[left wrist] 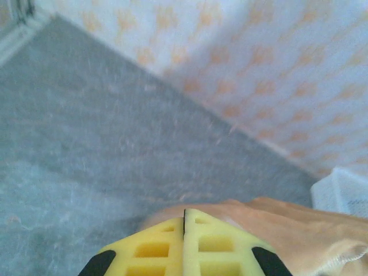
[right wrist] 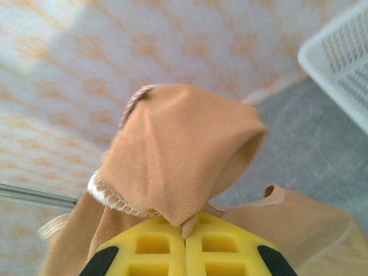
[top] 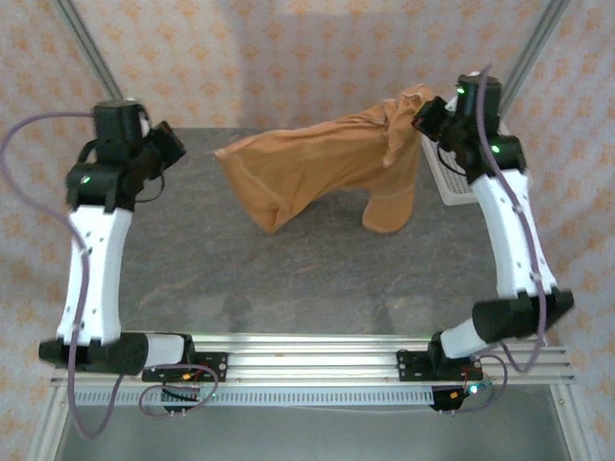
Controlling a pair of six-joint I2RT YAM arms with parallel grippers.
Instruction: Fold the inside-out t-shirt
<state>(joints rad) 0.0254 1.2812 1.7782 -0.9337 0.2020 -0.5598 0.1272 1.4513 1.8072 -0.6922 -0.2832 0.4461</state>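
Note:
The tan inside-out t-shirt (top: 317, 158) hangs from my right gripper (top: 426, 113), raised at the back right of the table. Its left part stretches out in the air above the grey tabletop, and a sleeve or corner dangles below the gripper. In the right wrist view a fold of the t-shirt (right wrist: 178, 155) with a white stitched seam is pinched between the yellow pads of my right gripper (right wrist: 185, 230). My left gripper (top: 176, 142) is held at the back left, apart from the cloth. Its yellow pads (left wrist: 155, 247) are pressed together with nothing between them, and the t-shirt (left wrist: 299, 230) lies just beyond them.
A white plastic basket (top: 448, 181) stands at the right edge of the table behind the right arm, its corner (left wrist: 345, 192) and its meshed wall (right wrist: 342, 60) also showing in the wrist views. The grey tabletop (top: 288, 279) stretches bare in front. A patterned wall backs the table.

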